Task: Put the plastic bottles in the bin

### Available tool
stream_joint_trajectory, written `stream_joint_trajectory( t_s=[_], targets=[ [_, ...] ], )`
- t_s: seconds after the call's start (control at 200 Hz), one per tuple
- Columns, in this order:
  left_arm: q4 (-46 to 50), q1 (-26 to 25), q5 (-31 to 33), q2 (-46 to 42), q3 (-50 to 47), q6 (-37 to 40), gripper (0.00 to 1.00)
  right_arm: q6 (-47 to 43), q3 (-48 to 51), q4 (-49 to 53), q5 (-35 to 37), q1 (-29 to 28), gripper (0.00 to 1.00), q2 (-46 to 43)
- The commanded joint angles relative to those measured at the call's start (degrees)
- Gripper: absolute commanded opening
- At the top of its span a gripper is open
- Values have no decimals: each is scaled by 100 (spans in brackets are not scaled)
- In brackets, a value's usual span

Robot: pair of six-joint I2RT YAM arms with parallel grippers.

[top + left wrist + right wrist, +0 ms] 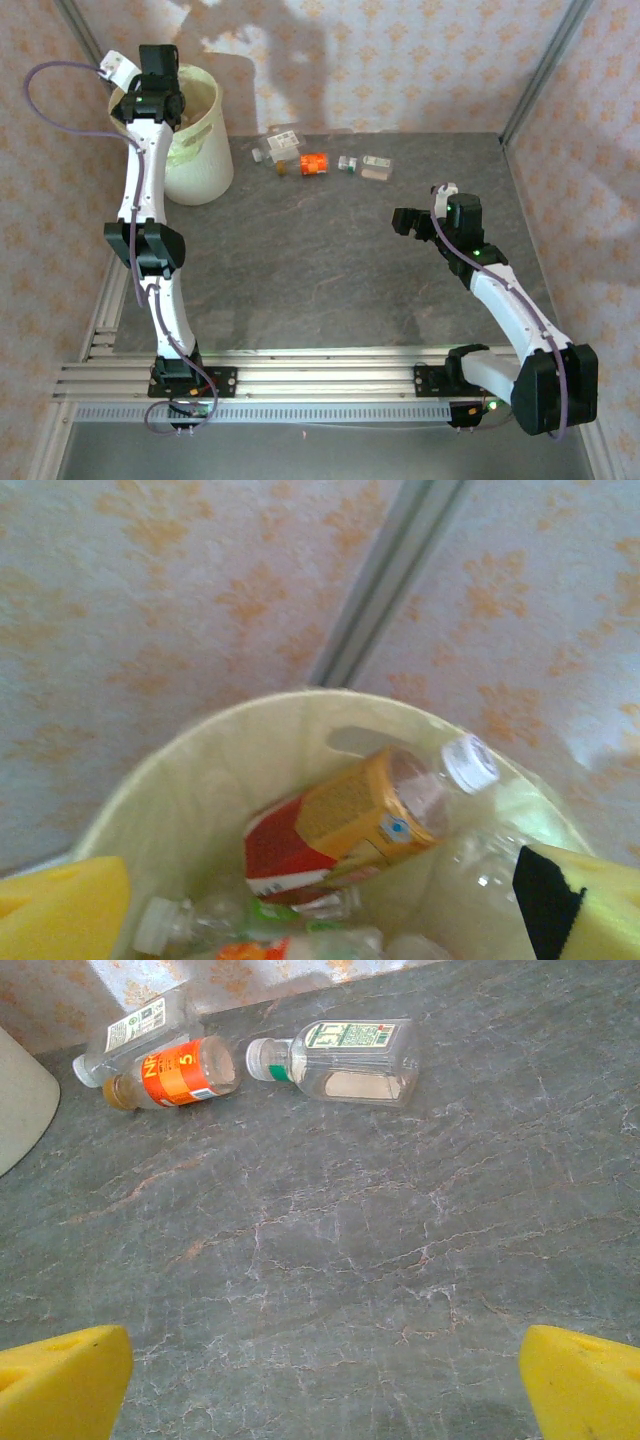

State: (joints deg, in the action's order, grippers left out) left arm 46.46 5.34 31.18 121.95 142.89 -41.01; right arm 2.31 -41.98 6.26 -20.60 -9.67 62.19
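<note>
- Left gripper (320, 915): jaws wide apart, empty, hanging over the bin (190, 760). A red-and-orange bottle (350, 825) lies inside on top of others.
- Right gripper (320, 1385): jaws wide apart, empty, low over the table (330, 1260). It faces the orange-banded bottle (172, 1072), the green-capped bottle (345, 1058) and the white-labelled bottle (130, 1030).
- Judged light, thin-walled, slick and prone to roll; grip across the labelled mid-body.
- Bin bottom is cut off; the count of far bottles is unclear from above.

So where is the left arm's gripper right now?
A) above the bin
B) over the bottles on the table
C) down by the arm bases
A: the open left gripper hangs above the cream bin, and its wrist camera looks down on an orange-and-red-labelled bottle lying inside.
</note>
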Motion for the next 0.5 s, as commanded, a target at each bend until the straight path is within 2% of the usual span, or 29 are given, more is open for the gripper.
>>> stream_joint_trajectory(
  t_s=[0.0, 0.165, 0.33, 0.495],
  targets=[
    [-192, -90, -703, -402, 117, -112, 100, 153, -168, 62, 215, 32, 99, -15],
    [-673, -545, -1233, -656, -168, 345, 100, 366, -162, 50, 636, 31, 99, -71],
    [-949, -1216, -1451, -880, -598, 722, 100, 560, -162, 115, 1152, 35, 99, -229],
    [-1330, -1946, -1643, -991, -1270, 872, 100, 604, -144, 186, 1229, 36, 99, -414]
  ],
)
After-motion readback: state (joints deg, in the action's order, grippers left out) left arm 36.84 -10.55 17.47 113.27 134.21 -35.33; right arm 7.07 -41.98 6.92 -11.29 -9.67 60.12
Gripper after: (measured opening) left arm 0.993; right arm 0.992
